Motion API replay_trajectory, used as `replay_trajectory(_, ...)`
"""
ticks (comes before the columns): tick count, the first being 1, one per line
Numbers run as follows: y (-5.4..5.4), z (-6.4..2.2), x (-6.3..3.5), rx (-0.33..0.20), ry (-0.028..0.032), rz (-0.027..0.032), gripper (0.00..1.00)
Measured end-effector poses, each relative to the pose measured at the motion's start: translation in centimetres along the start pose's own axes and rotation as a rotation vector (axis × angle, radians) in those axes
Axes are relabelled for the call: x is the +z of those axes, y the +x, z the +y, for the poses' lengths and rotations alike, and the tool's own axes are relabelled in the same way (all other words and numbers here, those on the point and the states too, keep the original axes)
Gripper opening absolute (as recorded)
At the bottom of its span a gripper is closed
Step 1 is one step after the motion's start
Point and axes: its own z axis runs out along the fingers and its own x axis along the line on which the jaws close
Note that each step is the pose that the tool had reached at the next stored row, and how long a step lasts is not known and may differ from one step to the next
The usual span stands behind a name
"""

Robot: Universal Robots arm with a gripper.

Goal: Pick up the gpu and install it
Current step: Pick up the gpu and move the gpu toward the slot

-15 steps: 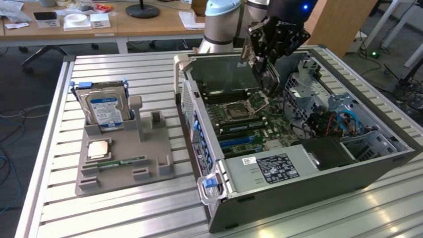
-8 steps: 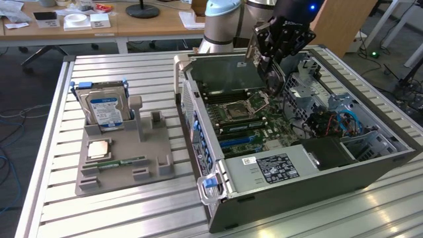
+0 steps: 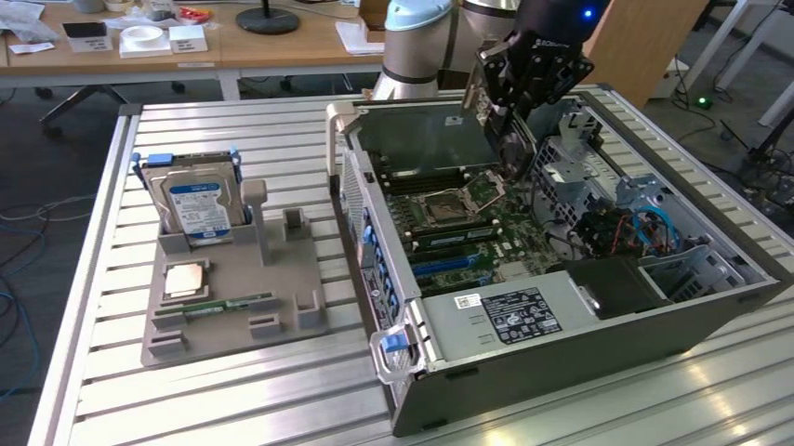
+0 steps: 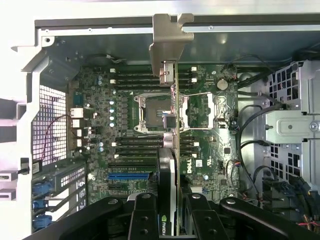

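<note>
My gripper (image 3: 515, 111) hangs over the far end of the open computer case (image 3: 559, 362) and is shut on the gpu (image 3: 507, 139). The black card stands on edge between the fingers (image 4: 145, 215), and its pale metal bracket (image 4: 167, 40) points away from the wrist. In the wrist view the gpu (image 4: 172, 150) is seen edge-on, floating above the motherboard (image 4: 125, 125) and crossing over the CPU socket (image 4: 152, 112). A blue expansion slot (image 4: 127, 176) lies on the board a little to one side of the card's edge. The card is above the board, apart from it.
On the exterior view's left, a grey holder (image 3: 236, 307) carries a silver hard drive (image 3: 199, 204), a CPU (image 3: 186, 277) and a green memory stick (image 3: 230, 302). The drive cage and cables (image 3: 620, 223) crowd the case's right side. All of it rests on a slatted metal table (image 3: 248, 409).
</note>
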Motion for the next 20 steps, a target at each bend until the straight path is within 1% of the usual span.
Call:
replay_trajectory(3,-0.3,0.02,-0.01,0.0,0.0,0.0,0.27)
replay_trajectory(6,-0.9,0.04,-0.03,0.0,0.0,-0.0001,0.27)
replay_trajectory(20,-5.3,0.26,-0.15,0.0,0.0001,0.0001,0.27)
